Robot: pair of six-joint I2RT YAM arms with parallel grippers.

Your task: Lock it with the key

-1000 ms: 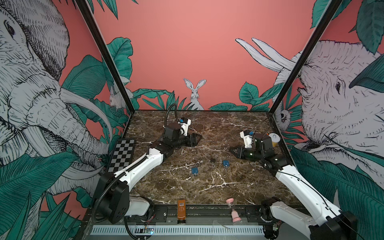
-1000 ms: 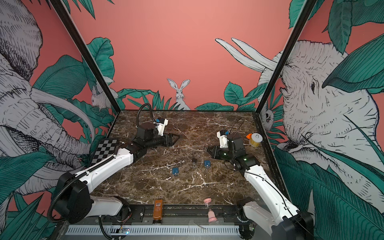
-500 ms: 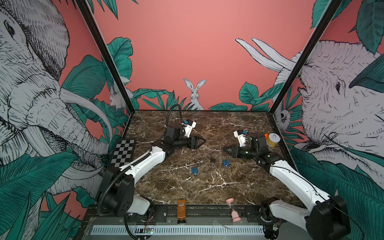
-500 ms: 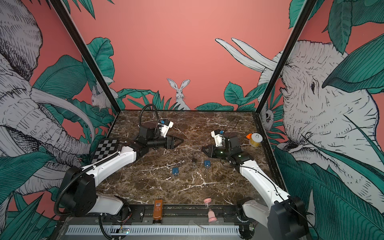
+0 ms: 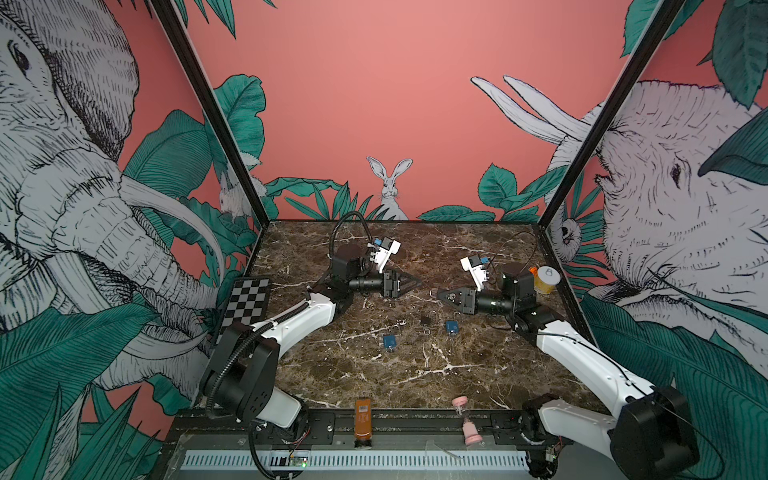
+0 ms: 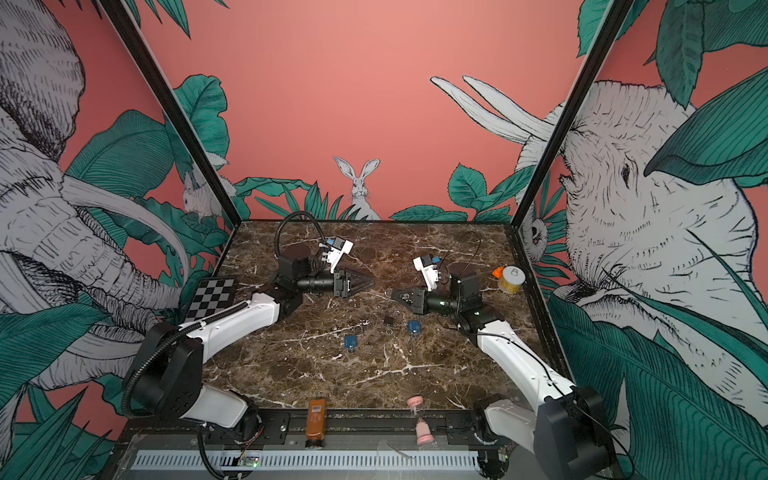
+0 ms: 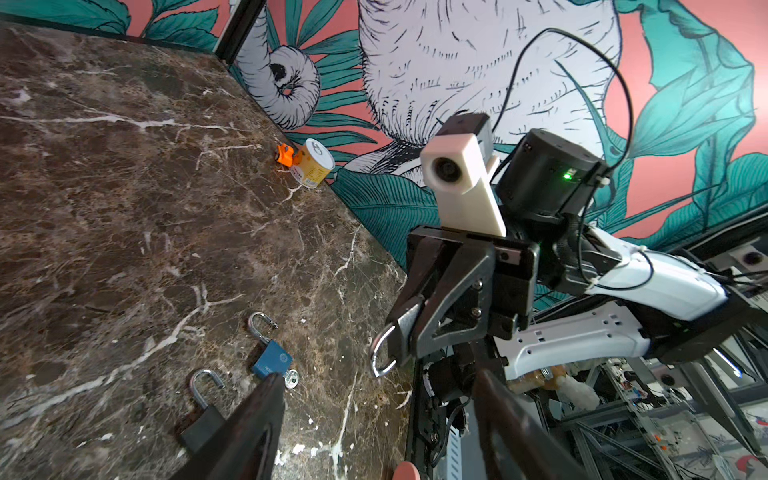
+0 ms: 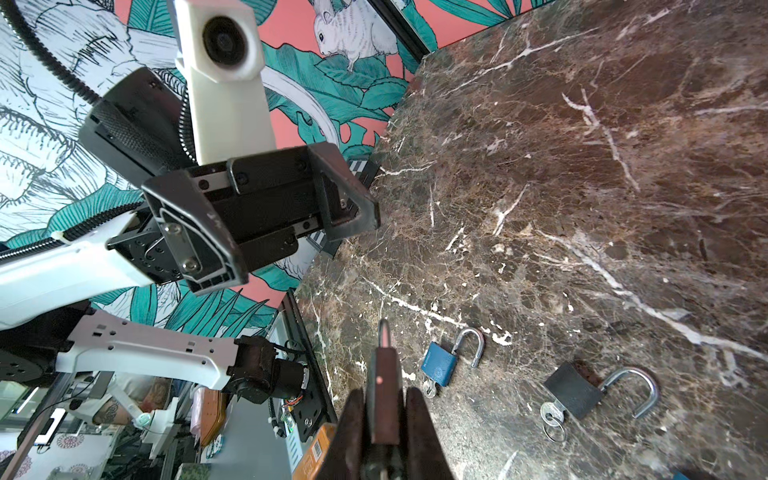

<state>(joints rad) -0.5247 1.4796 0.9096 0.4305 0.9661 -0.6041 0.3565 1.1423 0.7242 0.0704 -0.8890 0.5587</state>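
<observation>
Above mid-worktop (image 5: 332,374), taking 12 o'clock as the rabbit wall in both top views, the two grippers meet tip to tip, near each other but apart.

- left gripper (image 5: 409,284): 11 o'clock of centre, jaws spread wide, nothing between them.
- right gripper (image 5: 444,294): 1 o'clock of centre, clenched on what looks like a small dark padlock (image 8: 383,390). It is pinched across its flat faces, with the shackle (image 7: 380,357) poking out past the fingertips toward the other arm. Whether a key sits in its base, I cannot tell.
- Judgement: it is held this way to present it. The body is steadied in the air and the free end offered, so the open gripper can work on it.

Lying flat on the worktop, all with shackles swung open:
- black padlock (image 5: 425,320) at dead centre, with a key (image 8: 550,413) and ring in its base.
- blue padlock (image 5: 389,341) at 7 o'clock of the black one, also keyed.
- second blue padlock (image 5: 451,327) at 4 o'clock of the black one.

None of these three is locked yet.

A yellow can (image 5: 545,280) stands at the 2 o'clock edge, well clear of the work.
</observation>
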